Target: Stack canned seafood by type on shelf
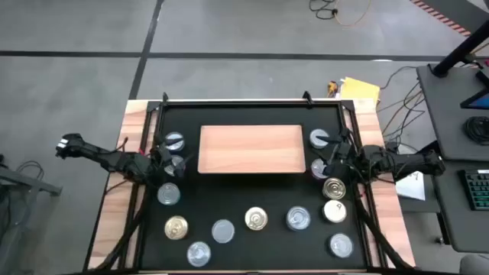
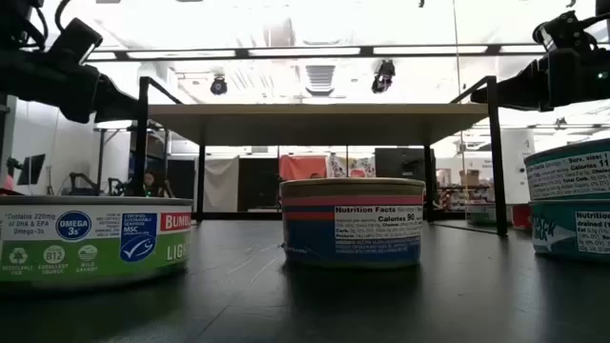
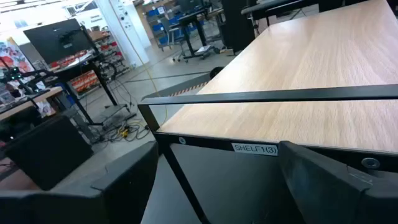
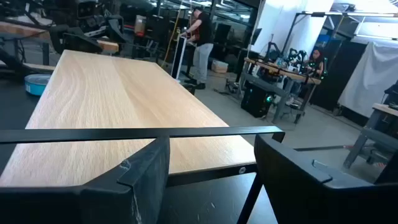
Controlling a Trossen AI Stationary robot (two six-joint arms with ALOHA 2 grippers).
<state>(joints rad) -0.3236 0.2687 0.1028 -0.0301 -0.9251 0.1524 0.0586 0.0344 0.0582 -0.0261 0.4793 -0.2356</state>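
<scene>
The canned seafood (image 1: 256, 219) lies scattered on the black mat around the bare wooden shelf (image 1: 250, 149), so each open-jawed gripper, left (image 1: 170, 163) and right (image 1: 330, 161), should descend squarely over one nearby tin

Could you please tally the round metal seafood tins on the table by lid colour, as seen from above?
Gold-lidded round tins: 3
Silver or pale-lidded round tins: 10, two of them partly hidden
Total: 13
</scene>
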